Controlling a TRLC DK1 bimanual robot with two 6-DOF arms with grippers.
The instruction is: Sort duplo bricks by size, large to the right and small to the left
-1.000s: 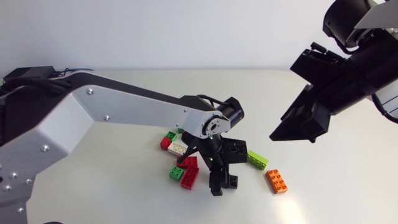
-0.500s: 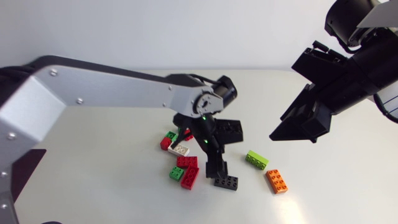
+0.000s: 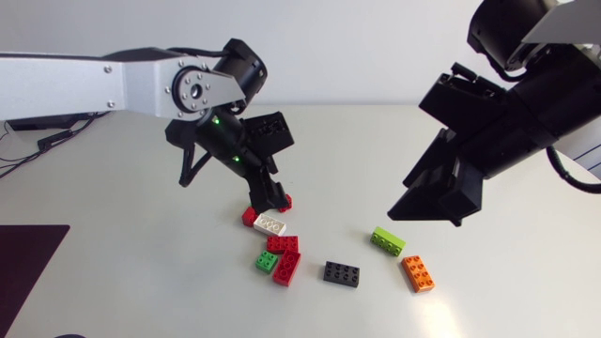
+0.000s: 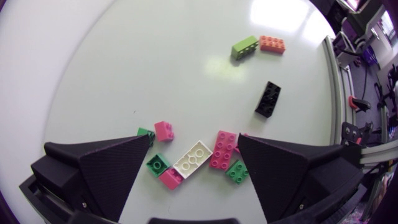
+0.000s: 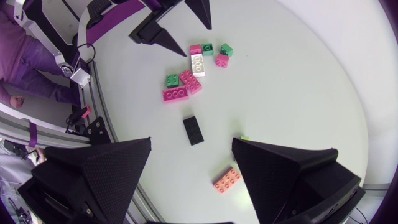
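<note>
Black brick [image 3: 341, 273] lies flat on the worktop [image 3: 141, 272], apart from the others. To its right are a lime brick [image 3: 387, 240] and an orange brick [image 3: 418, 272], near each other. To its left is a cluster: white brick [image 3: 269, 224], red brick [image 3: 282, 245], small green brick [image 3: 267, 261]. Left pincer [image 4: 193, 165] hangs above the cluster, fingers spread, nothing between them. Right pincer [image 5: 191, 171] is raised over the worktop's right side, also spread and empty.
</note>
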